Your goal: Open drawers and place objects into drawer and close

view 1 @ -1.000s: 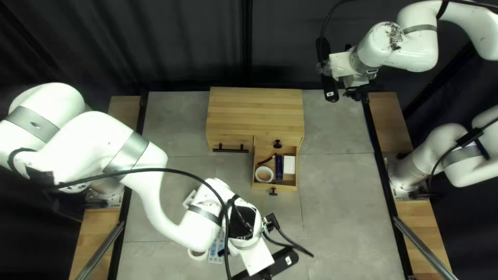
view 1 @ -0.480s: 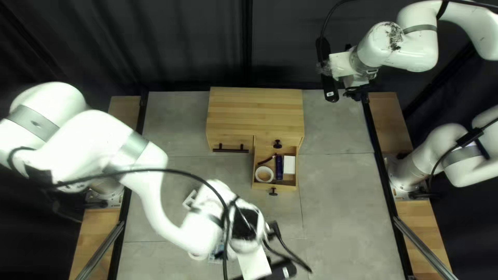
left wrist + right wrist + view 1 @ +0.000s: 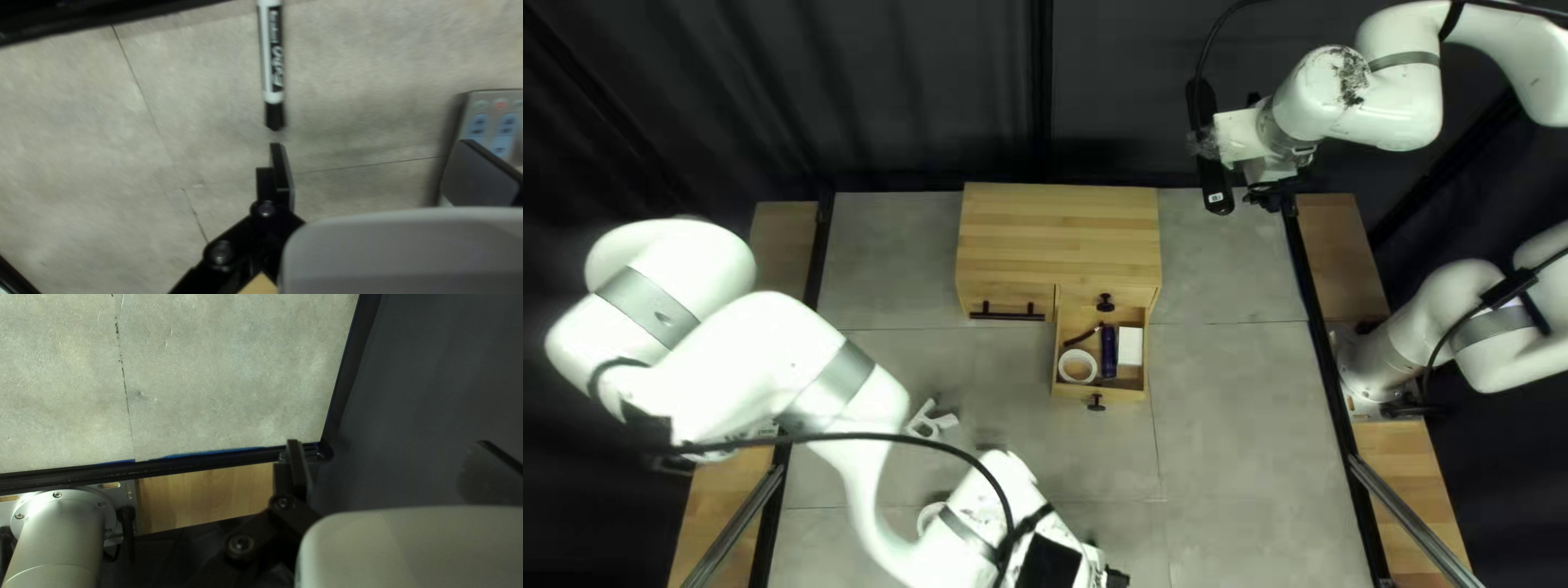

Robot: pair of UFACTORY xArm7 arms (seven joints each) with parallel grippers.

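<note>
My left gripper [image 3: 1067, 564] is at the near edge, mostly cut off; in its wrist view this gripper [image 3: 378, 163] stands open, a black-and-white marker [image 3: 271, 54] on the table ahead of one finger. A grey remote [image 3: 487, 122] lies beyond the other finger, partly hidden by it. My right gripper [image 3: 1211, 152] hangs at the far right; its wrist view shows the gripper [image 3: 396, 460] open and empty. The wooden cabinet [image 3: 1059, 229] has its right drawer [image 3: 1130, 383] pulled out, holding a white ring [image 3: 1077, 366], a blue item [image 3: 1109, 351], a white block [image 3: 1130, 346] and a dark stick [image 3: 1084, 334].
The cabinet's left drawer [image 3: 991, 296] is closed. A white, irregular object [image 3: 930, 420] lies on the table [image 3: 1252, 436] left of the open drawer's front. Another white round item [image 3: 929, 514] is partly covered by my left arm, which spans the near left.
My left arm has shifted toward the near edge, taking its gripper mostly out of the top left view. The white irregular object is now uncovered. My right arm and the drawers are unchanged.
</note>
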